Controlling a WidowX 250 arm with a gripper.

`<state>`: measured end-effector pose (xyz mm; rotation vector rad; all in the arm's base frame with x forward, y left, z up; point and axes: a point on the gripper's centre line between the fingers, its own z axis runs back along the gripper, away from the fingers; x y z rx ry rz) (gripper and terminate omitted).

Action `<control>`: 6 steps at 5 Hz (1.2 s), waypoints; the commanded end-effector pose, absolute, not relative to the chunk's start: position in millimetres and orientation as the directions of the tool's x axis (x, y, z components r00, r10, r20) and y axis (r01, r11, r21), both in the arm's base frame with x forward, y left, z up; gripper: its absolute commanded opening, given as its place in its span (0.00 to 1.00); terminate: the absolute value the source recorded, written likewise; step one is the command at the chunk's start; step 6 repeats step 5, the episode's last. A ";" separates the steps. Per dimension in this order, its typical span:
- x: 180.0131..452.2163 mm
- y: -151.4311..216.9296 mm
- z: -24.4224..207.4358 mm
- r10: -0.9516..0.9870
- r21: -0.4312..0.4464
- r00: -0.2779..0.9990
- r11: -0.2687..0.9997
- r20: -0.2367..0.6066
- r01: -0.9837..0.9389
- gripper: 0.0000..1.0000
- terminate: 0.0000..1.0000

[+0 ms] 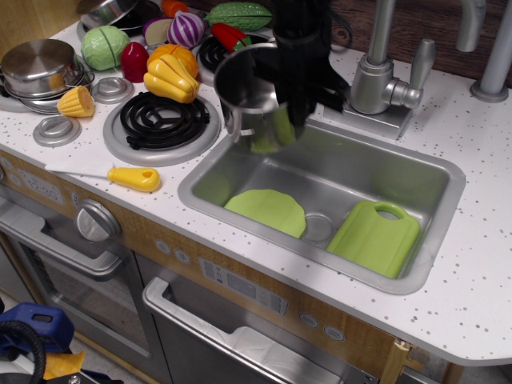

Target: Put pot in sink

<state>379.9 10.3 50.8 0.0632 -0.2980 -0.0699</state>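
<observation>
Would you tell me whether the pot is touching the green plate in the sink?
Apart: the camera view shows the pot held above the sink's back-left corner, bare basin between it and the plate.

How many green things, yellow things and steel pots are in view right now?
Green: 4 (plate, cutting board, cabbage half, leafy vegetable)
Yellow: 4 (knife handle, corn piece, squash, object at bottom left)
Steel pots: 2 (held pot, lidded pot)
Total: 10

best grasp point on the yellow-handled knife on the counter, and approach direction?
Take the yellow handle of the knife, from straight above. It is the thick, rounded end, lying flat on the counter with bare surface around it; the white blade is too thin and flat to pinch.
</observation>
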 end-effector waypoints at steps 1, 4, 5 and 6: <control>373.0 2.6 56.8 0.020 -0.017 0.908 1.000 0.418 -0.014 0.00 0.00; 373.6 -7.7 29.7 0.133 -0.158 0.858 0.985 0.495 -0.062 1.00 0.00; 373.6 -7.7 29.7 0.133 -0.158 0.858 0.985 0.495 -0.062 1.00 1.00; 373.6 -7.7 29.7 0.133 -0.158 0.858 0.985 0.495 -0.062 1.00 1.00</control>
